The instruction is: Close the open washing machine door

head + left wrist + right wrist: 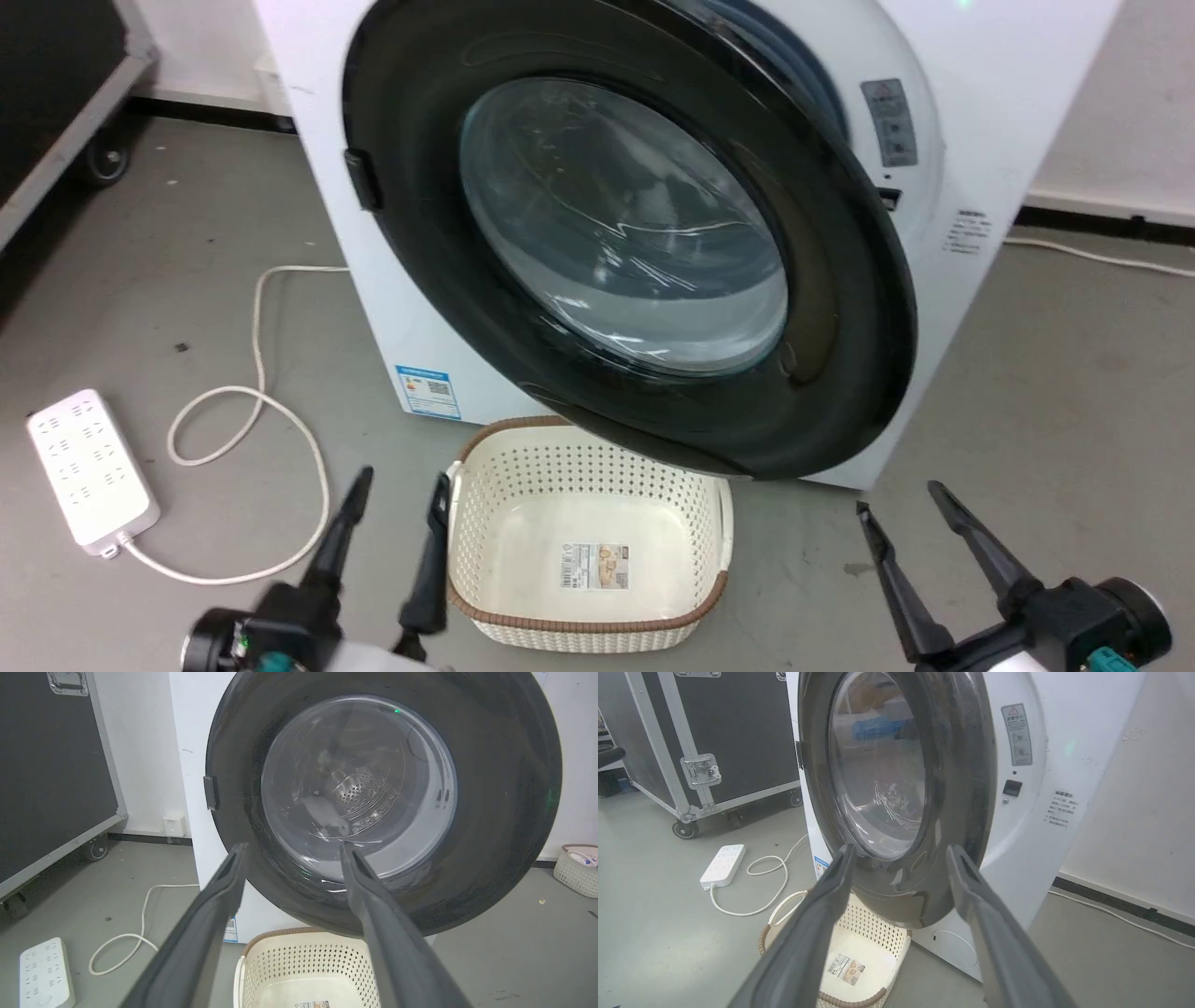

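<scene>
Black rim round bulging glass: the door [625, 224] hangs half-swung off the white washing machine [980, 84], over a cream basket [597, 471], likely stiff, weighty, slick, best pushed on its free right rim; left gripper [401, 476] and right gripper [896, 497] sit low, jaws spread, empty.

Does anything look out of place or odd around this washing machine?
The washing machine door hangs ajar, its right edge standing off the front of the washing machine. A cream basket sits on the floor under the door's lower rim, and a power strip lies with its cord looped at the left. Nothing looks spilled or broken.
</scene>
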